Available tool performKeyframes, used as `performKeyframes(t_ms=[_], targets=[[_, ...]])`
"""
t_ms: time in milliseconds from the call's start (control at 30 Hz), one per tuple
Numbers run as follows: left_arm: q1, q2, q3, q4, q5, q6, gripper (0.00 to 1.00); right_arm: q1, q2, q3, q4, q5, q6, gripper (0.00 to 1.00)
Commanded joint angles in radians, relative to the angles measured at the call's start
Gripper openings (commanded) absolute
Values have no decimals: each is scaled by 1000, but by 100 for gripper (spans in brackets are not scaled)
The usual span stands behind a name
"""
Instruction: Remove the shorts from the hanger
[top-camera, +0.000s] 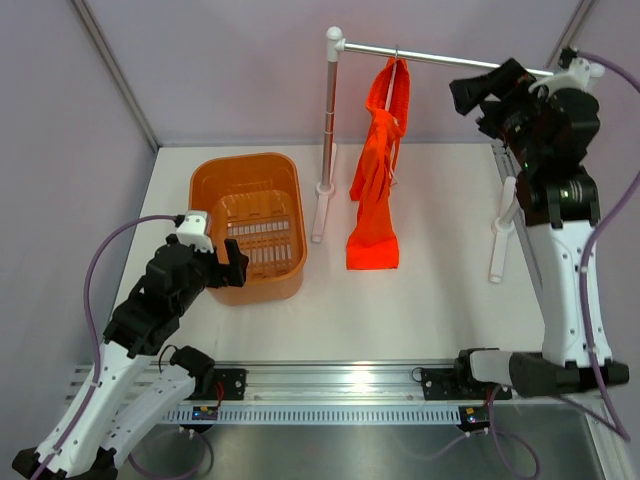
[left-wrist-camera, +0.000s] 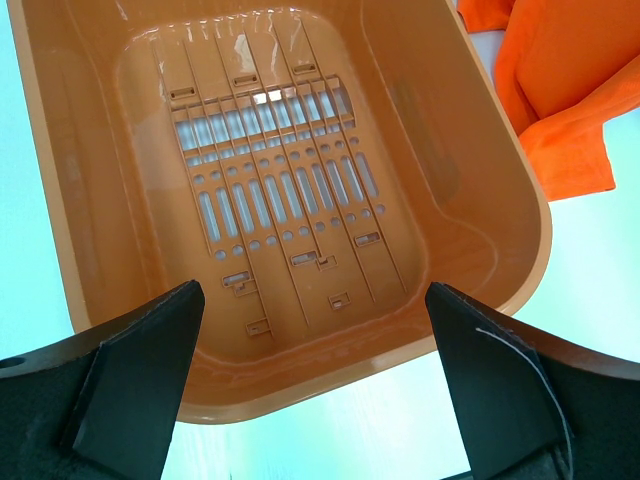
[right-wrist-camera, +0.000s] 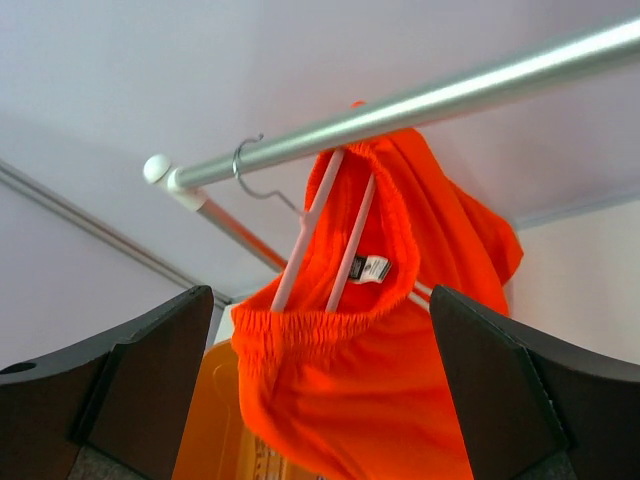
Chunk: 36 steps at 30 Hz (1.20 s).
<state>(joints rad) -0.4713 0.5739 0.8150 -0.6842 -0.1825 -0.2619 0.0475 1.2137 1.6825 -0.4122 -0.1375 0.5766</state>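
The shorts (right-wrist-camera: 360, 380) hang straight ahead of the right gripper (right-wrist-camera: 320, 300), framed between its two dark fingers (right-wrist-camera: 130, 390), which stand wide apart and hold nothing. The elastic waistband is bunched around the two thin arms of the pale-pink hanger (right-wrist-camera: 307, 232), a label showing inside it. The hanger's small metal hook (right-wrist-camera: 255, 172) sits over the silver rail (right-wrist-camera: 450, 95), above and ahead of those jaws. From overhead the red-orange cloth drops limp towards the table (top-camera: 440, 310); I cannot tell whether its hem touches it.

The left gripper (left-wrist-camera: 312, 290) also has its jaws spread wide, with nothing between them. They hover over the near end of the orange basket (left-wrist-camera: 480, 200), whose slotted floor lies ahead of and below them. A fold of the shorts shows beyond the basket, past the right-hand finger.

The tabletop is plain white, closed in by pale lilac-grey walls with a metal strip running up the left corner.

Counted: one pair of shorts, one hanger, one basket, one rail on two white posts (top-camera: 331, 120), two arms.
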Motion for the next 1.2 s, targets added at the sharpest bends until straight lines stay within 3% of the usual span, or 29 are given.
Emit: performKeyframes(t_ms=[0,133,267,367,567,967,1167], targets=[[2,12,4,48,8,-2,99,75,173,231,-87,107,-66,98],[2,12,6,45,5,-3,99,176,387,523,-201,225,-127,97],[2,6,3,46,-2,-3,99,238,654,919,-336,343,-169,97],[2,11,4,45,-2,-3,99,247,748,1019,-381,355,-161,94],[2,24,4,44,-2,-3,99,275,718,801,-215,392,-170,90],[2,32,4,38,0,-2,99,324,816,850,-220,434,-199,90],[2,37,4,40,3,-2,99,331,810,821,-191,473,-211,77]])
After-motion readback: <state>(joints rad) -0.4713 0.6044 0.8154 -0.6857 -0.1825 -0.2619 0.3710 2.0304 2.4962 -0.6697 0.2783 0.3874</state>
